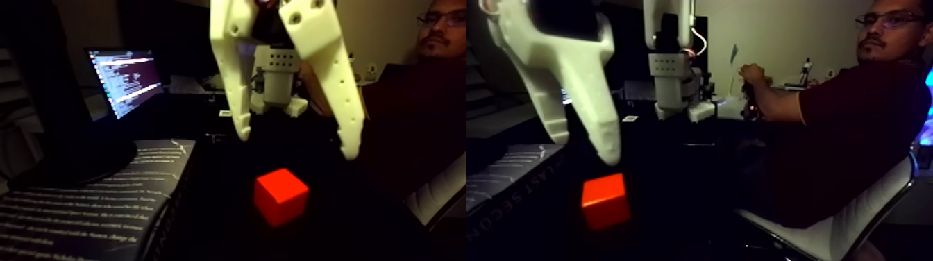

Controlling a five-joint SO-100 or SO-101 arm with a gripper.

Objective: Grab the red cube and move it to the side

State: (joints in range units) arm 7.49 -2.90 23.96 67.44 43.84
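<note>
In the fixed view, the white gripper [297,142] hung wide open and empty just above the red cube [280,196], which sat untouched on the dark table [215,229].

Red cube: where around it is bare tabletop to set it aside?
In the fixed view's left half, dark bare table lies right of the red cube, up to the white chair edge. Left is crowded by the printed book and laptop. The open tool hangs above.
</note>
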